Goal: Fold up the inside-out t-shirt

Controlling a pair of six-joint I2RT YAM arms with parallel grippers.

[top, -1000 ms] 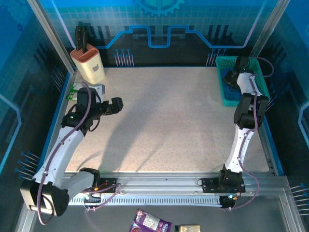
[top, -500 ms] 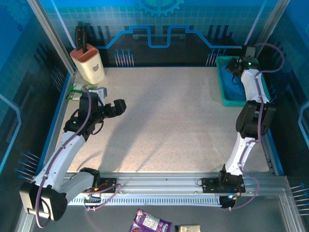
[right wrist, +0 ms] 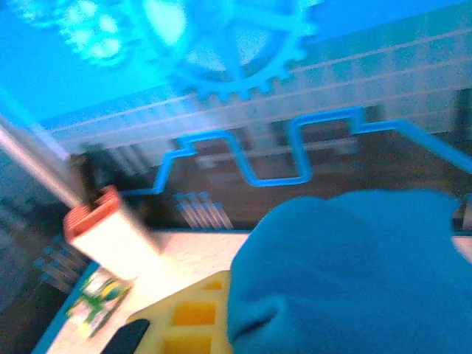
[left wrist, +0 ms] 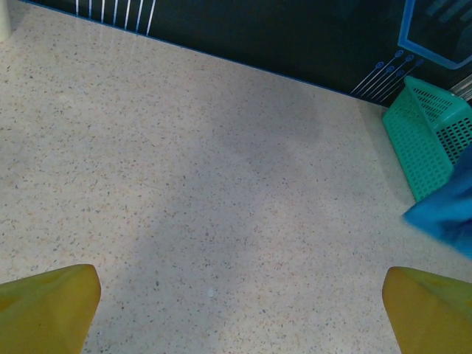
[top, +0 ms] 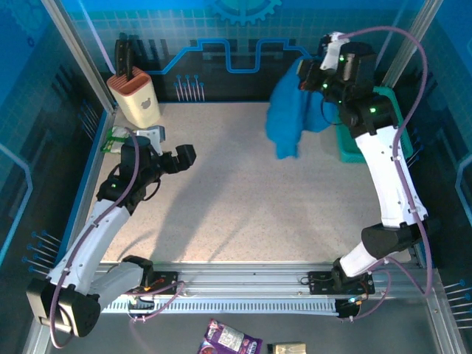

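Across the whole floor of the cell: flat beige speckled stone-look table (top: 243, 199), mostly bare, blue rim along the far edge.

Above its far right part: plain medium-blue soft cloth t-shirt (top: 291, 118), bunched, hanging free in the air. Top of the bunch sits at my right gripper (top: 313, 77), which is raised high near the back wall; jaws clenched on the cloth. Lower end of the t-shirt dangles over the table, just left of the basket; cannot tell whether it touches the surface. In my right wrist view the t-shirt (right wrist: 346, 273) is a rounded blue mass against my yellow finger (right wrist: 184, 321). In my left wrist view one blue fold (left wrist: 450, 210) shows at the right edge.

Far right corner: teal-green plastic mesh basket (top: 346, 150), partly behind my right arm. From my left wrist it (left wrist: 428, 140) sits close to the dark back wall.

Far left corner: cream rounded container with a terracotta top (top: 135, 96), dark handles standing in it, leaning a little.

Just in front of that container: small green and white packet (top: 114, 140), flat on the table at the left edge.

Left side: my left gripper (top: 184, 156) hovers over bare table, well apart from the t-shirt, jaws released and spread wide, holding nothing. Its yellow fingertips (left wrist: 51, 302) sit at the bottom corners of my left wrist view.
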